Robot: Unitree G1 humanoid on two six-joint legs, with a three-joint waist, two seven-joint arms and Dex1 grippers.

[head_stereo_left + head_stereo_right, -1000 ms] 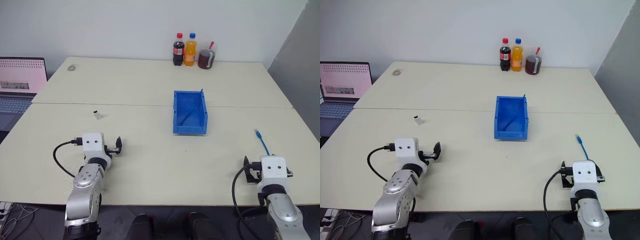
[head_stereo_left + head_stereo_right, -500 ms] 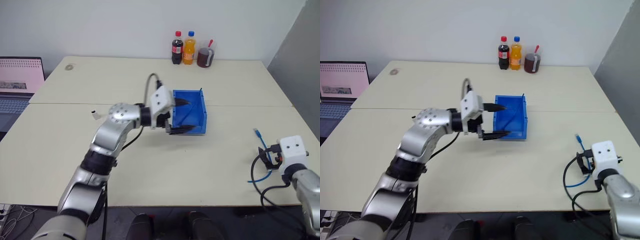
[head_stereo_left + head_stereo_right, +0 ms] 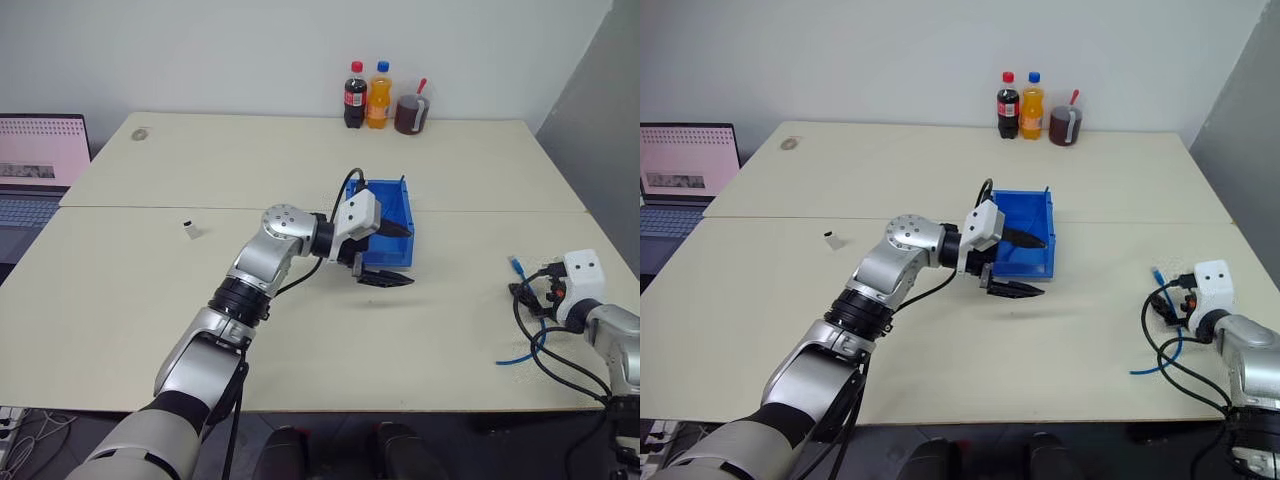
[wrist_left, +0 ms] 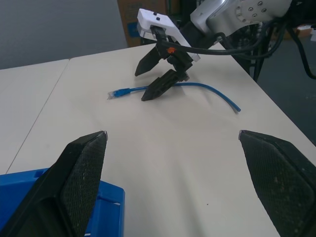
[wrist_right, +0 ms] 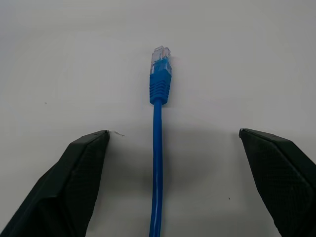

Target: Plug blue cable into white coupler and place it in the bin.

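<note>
Both grippers empty, fingers apart
My right gripper (image 5: 163, 182) straddles the blue cable (image 5: 157, 148); left gripper (image 3: 392, 255) by the bin (image 3: 393, 205); I read no labels.

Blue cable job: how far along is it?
Done: nothing yet. The thin light-blue network cable lies loose on the table, unplugged, and the tiny white plastic coupler sits apart on the table's left side. In hand: the right gripper is open, straddling the cable behind its plug. The left gripper hovers open by the bright blue rectangular bin. Left: grasp, plug in, place in the bin.
</note>
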